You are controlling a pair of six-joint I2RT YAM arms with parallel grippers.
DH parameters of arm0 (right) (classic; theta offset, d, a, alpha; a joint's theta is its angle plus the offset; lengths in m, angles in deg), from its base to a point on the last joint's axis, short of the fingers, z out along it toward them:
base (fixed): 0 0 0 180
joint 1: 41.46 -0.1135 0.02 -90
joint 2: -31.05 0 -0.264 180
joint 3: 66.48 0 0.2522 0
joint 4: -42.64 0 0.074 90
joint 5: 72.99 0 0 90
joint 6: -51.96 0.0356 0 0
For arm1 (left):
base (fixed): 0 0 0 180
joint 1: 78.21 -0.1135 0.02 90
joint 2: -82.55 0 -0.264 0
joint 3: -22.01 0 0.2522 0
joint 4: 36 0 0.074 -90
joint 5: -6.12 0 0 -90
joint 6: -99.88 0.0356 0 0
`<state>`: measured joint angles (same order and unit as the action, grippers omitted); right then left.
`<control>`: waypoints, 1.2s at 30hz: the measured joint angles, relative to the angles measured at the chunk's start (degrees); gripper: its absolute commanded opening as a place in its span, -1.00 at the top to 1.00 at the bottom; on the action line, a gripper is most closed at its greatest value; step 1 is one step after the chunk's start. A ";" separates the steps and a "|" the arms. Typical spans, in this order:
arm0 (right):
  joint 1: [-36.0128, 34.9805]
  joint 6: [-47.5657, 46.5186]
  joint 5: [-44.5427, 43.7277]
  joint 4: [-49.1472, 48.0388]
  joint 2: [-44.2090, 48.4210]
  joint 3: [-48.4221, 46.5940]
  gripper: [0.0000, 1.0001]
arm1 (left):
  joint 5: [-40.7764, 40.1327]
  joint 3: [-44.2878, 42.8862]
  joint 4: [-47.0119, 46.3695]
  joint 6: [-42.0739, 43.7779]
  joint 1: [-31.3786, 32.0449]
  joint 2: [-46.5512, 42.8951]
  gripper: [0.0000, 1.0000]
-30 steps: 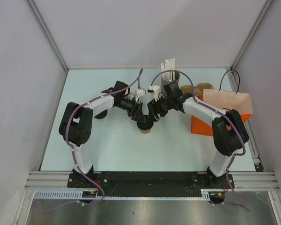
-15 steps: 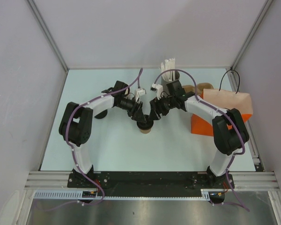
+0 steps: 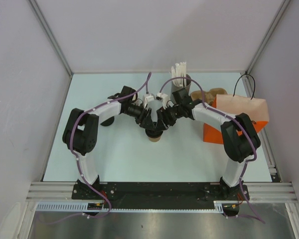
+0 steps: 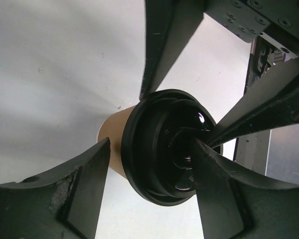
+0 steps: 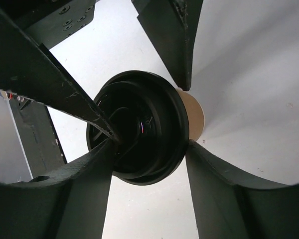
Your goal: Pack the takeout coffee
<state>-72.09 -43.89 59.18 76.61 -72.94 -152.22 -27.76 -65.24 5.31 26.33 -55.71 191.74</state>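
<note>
Two pincers are crowding the takeout coffee [image 3: 154, 136] from opposite sides in the top view; it is standing upright at the middle of the table [image 3: 114, 154].

Through the left wrist camera, I am seeing the left pincer [image 4: 152, 149] clamping the takeout coffee at its lid [image 4: 149, 124].

Through the right wrist camera, the right pincer [image 5: 149, 144] is flanking that lid with its fingertips against it. I cannot tell whether it is gripping.

The right gripper [image 3: 161, 118] is nearer the left gripper [image 3: 148, 118] now, over the coffee cup [image 3: 153, 136], with its jaws closer together.
</note>
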 measured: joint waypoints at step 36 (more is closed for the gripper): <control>-0.90 0.22 3.17 -1.25 -1.33 -0.28 -0.12 | 10.73 -4.48 8.39 2.01 -4.35 8.15 -0.85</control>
<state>-72.98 -43.67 62.35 75.36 -74.27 -152.51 -17.03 -69.72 13.70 28.34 -60.06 199.89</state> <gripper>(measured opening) 0.525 0.927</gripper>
